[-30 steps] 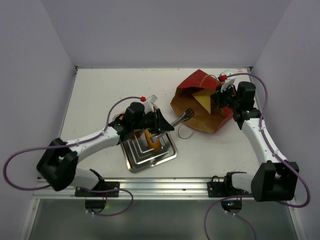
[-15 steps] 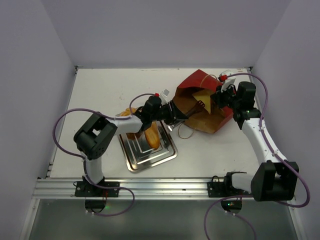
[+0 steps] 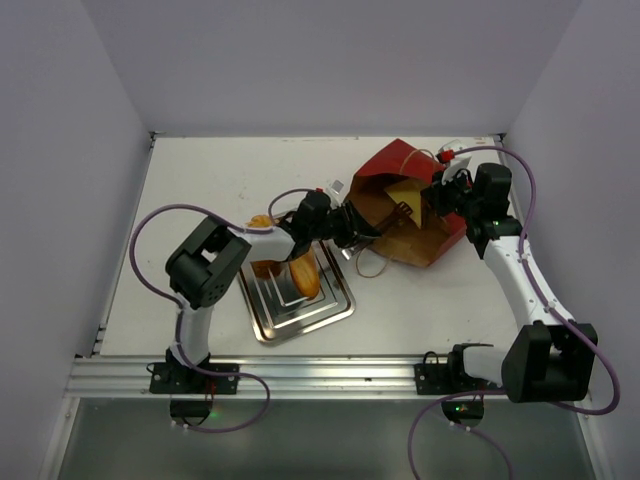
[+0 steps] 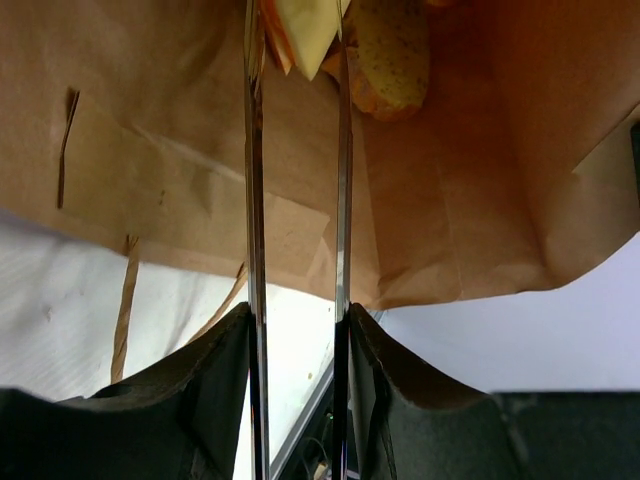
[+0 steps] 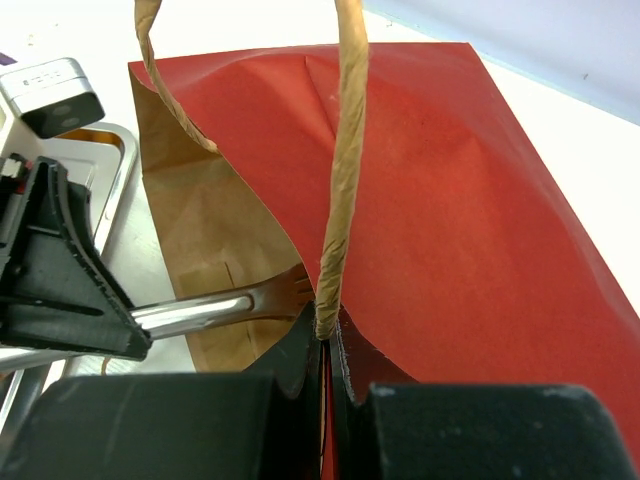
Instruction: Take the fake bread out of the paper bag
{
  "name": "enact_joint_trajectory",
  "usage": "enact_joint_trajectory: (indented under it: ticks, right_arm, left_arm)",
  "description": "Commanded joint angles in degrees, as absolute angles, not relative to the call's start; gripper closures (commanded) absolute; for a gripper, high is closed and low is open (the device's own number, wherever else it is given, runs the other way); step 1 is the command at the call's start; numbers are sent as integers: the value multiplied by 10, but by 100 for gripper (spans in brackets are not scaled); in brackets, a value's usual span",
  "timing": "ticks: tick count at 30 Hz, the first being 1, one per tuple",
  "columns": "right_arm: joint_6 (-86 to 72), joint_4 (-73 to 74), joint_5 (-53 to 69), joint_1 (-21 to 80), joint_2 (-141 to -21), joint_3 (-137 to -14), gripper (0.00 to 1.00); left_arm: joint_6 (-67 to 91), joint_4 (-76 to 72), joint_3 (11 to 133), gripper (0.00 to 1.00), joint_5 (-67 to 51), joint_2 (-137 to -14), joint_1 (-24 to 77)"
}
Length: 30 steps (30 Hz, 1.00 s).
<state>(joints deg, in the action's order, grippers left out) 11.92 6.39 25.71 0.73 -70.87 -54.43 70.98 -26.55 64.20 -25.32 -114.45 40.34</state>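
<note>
Brown paper fills the left wrist view: the tongs in your left gripper (image 3: 374, 238) reach inside the paper bag (image 3: 410, 245), which lies on its side at about 2 o'clock from the middle of the desk (image 3: 200, 190), with its mouth facing 8 o'clock. The tongs' long thin arms (image 4: 254, 150) run parallel with a narrow gap. The pale yellow wedge (image 4: 305, 25) sits right between their tips, at 12 o'clock in that view, its point aimed back along the tongs. You cannot tell from here whether the tips press on it or only bracket it. A speckled golden loaf (image 4: 392, 55) lies just outside the right-hand arm of the tongs, at 1 o'clock, close against the wedge.

Your right gripper (image 5: 325, 345) is pinched flat on the bag's upper edge at the foot of a string handle (image 5: 345, 150), holding the mouth up. It is occupied, so the left arm is the one for the wedge. The way out is straight back toward 8 o'clock, to the metal tray (image 3: 335, 305), where an orange loaf (image 3: 305, 280) already lies. I judge the task partway done, with at least two pieces left in the bag.
</note>
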Motion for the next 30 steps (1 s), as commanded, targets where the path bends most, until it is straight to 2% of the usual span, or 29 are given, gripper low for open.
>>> enact_joint_trajectory:
  ticks: [1, 20, 28, 30]
  right_arm:
    - [116, 65, 273, 5, -713, -555, 100]
    - [117, 66, 277, 4, -712, -554, 100]
    - [117, 66, 278, 4, -711, -554, 100]
    - [117, 66, 278, 4, -711, -553, 100]
  left_arm:
    - [719, -298, 681, 55, -258, -1163, 408]
    - [747, -317, 731, 55, -265, -1218, 407]
    - [768, -352, 729, 67, -262, -1233, 406]
    - [768, -355, 730, 74, -260, -1232, 405]
